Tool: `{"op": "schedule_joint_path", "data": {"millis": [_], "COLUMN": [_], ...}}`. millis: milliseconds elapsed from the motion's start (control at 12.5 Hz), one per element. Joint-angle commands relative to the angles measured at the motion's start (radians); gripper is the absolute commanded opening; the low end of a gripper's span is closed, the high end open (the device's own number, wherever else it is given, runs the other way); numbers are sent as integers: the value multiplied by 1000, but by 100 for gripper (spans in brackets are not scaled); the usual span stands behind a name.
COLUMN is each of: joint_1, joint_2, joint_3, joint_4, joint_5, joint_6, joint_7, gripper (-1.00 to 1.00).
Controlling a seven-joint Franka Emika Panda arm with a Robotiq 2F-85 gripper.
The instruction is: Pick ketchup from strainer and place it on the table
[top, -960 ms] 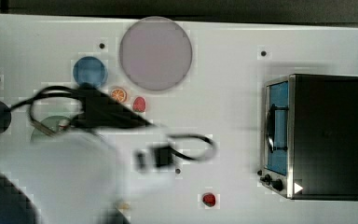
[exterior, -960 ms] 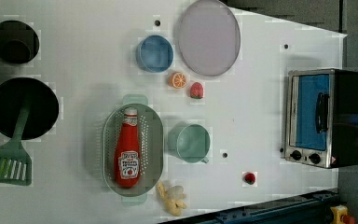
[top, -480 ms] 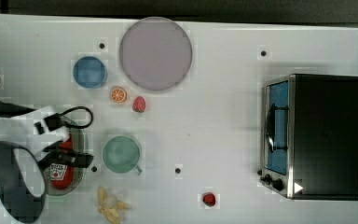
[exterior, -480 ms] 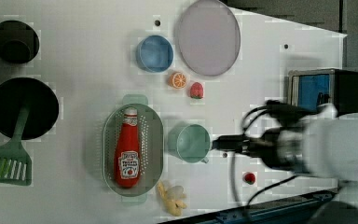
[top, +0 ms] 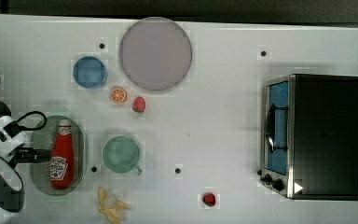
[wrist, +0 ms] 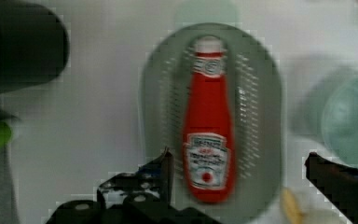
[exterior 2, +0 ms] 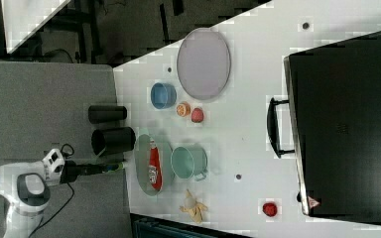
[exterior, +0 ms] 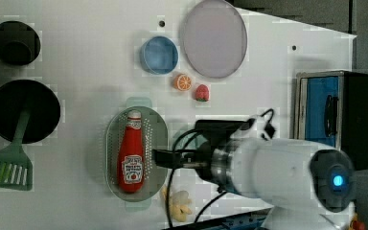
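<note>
White table (top: 223, 121) beneath me; at the wrist view's centre the ketchup (wrist: 209, 126) lies in the strainer (wrist: 261, 121), my claw (wrist: 237, 172) spread wide.

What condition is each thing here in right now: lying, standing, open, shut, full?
Red plastic ketchup bottle: lying flat in the strainer, cap on.
Pale green oval plastic strainer: resting on the white table.
Gripper: open, holding nothing.
Round green mug: upright, looks empty.
Black toaster oven: door shut.
Blue bowl: upright, looks empty.
</note>
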Motion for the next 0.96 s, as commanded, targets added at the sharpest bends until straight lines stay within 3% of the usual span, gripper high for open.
{"op": "schedule_joint_path", "data": {"millis": [80, 480, 960], "joint_1": [-14, -2, 8], "joint_2": [55, 213, 387], "joint_3": [-14, -18, -25], "joint_4": [-87, -173, -167], "joint_5": [-70, -163, -224], "joint_6": [127, 398, 512], "joint_7": [57, 166, 242], "gripper": [100, 100, 100]}}
